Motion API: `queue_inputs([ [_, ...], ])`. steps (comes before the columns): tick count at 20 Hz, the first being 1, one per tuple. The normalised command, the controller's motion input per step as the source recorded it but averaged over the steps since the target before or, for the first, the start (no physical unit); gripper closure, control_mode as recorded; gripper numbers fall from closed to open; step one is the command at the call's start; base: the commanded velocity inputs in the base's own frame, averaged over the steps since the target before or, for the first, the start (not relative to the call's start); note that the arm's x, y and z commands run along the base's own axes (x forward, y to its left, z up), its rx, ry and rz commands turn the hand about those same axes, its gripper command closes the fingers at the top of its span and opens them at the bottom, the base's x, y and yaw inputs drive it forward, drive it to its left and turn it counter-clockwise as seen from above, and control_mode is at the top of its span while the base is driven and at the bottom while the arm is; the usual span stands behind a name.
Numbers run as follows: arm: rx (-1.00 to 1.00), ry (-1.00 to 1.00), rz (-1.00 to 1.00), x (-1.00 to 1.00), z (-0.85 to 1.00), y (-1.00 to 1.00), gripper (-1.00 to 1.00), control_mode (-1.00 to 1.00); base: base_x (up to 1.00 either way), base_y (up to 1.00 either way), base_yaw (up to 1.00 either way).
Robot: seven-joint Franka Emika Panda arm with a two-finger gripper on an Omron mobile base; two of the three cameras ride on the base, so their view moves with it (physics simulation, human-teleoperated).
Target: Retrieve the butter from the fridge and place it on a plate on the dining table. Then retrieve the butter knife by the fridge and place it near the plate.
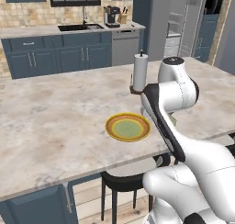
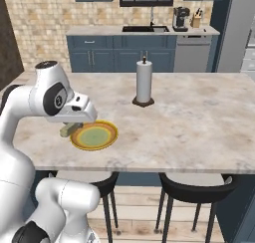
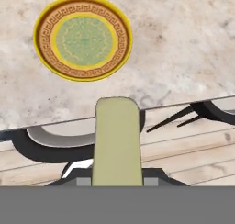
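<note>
From the left base view, the plate [image 1: 127, 127] sits bare near the bench [image 1: 55, 113] edge, with the arm bent over beside it and a paper towel roll [image 1: 140, 71] beyond. From the right base view, the butter [image 2: 69, 129] shows under the hand [image 2: 74, 123], just beside the plate's rim. In the hand view, the hand is clamped on the butter, held short of the plate, likely for carrying it over.

paper towel roll [image 2: 144, 81], coffee maker [image 2: 180, 19], sink [image 2: 145, 29]
</note>
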Motion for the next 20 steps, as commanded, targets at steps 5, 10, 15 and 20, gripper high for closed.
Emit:
queue_inputs([
  [5,0.0,0.0,0.13,0.58,-0.07,0.06,1.0,-1.0,0.0,0.0,0.0],
  [10,0.0,0.0,0.28,0.58,-0.18,0.08,1.0,-1.0,0.0,0.0,0.0],
  [15,0.0,0.0,0.39,0.48,-0.3,0.0,1.0,-1.0,0.0,0.0,0.0],
  [20,0.0,0.0,0.39,0.4,-0.35,0.0,1.0,-1.0,0.0,0.0,0.0],
])
